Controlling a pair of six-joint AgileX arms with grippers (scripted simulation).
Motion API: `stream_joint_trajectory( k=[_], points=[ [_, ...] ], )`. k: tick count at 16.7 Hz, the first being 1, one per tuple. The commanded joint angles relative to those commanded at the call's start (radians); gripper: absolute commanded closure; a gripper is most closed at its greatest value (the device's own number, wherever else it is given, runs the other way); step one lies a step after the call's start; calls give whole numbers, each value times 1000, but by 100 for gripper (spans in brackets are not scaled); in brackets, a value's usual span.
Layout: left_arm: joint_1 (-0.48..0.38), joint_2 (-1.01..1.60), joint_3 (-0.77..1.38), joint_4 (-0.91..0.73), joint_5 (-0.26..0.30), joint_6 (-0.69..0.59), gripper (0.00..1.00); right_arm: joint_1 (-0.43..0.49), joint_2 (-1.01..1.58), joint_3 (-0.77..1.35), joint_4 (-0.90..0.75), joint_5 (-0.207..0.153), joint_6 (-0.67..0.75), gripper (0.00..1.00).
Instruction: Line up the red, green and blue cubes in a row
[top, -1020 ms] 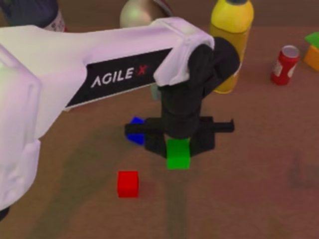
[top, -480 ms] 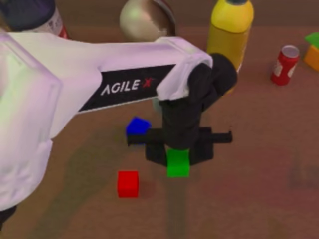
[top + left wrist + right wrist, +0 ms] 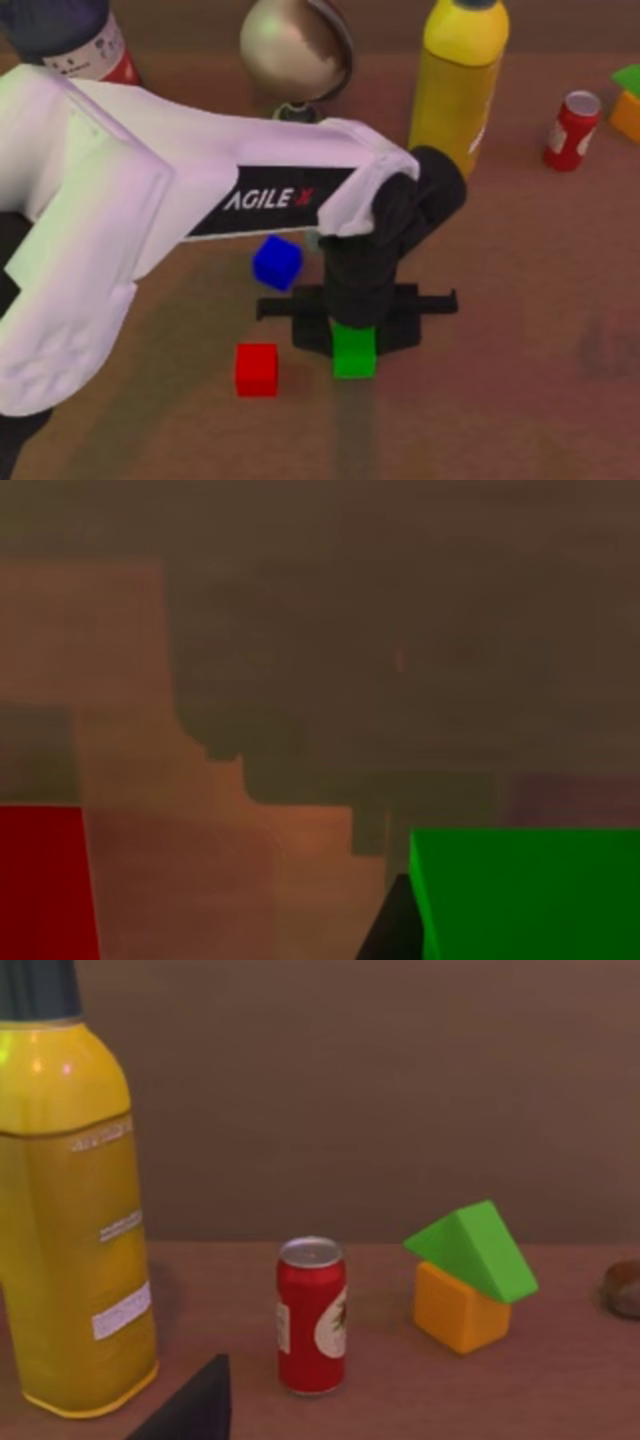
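Left jaws (image 3: 354, 338) are gripping the green cube (image 3: 354, 352), placing it beside the red cube (image 3: 257, 369); blue cube (image 3: 277, 262) is waiting behind them, unaligned.

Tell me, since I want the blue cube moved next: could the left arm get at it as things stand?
Probably not at once. The left gripper holds the green cube, so its jaws are occupied. The blue cube itself sits uncovered beside the arm, with nothing on it; once the green cube is released, the way looks free.
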Motion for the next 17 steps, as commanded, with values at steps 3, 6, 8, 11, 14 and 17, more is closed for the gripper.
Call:
stream_joint_trajectory(
  k=[3,6,8,11,14,17],
  points=[
    [0,0,0,0,0,0,77,0,0,0,0,0,0,0],
    [0,0,0,0,0,0,55,0,0,0,0,0,0,0],
    [0,0,0,0,0,0,40,0,0,0,0,0,0,0],
    [0,0,0,0,0,0,17,0,0,0,0,0,0,0],
    [0,0,0,0,0,0,0,0,0,0,0,0,0,0],
    [0,0,0,0,0,0,0,0,0,0,0,0,0,0]
  ],
)
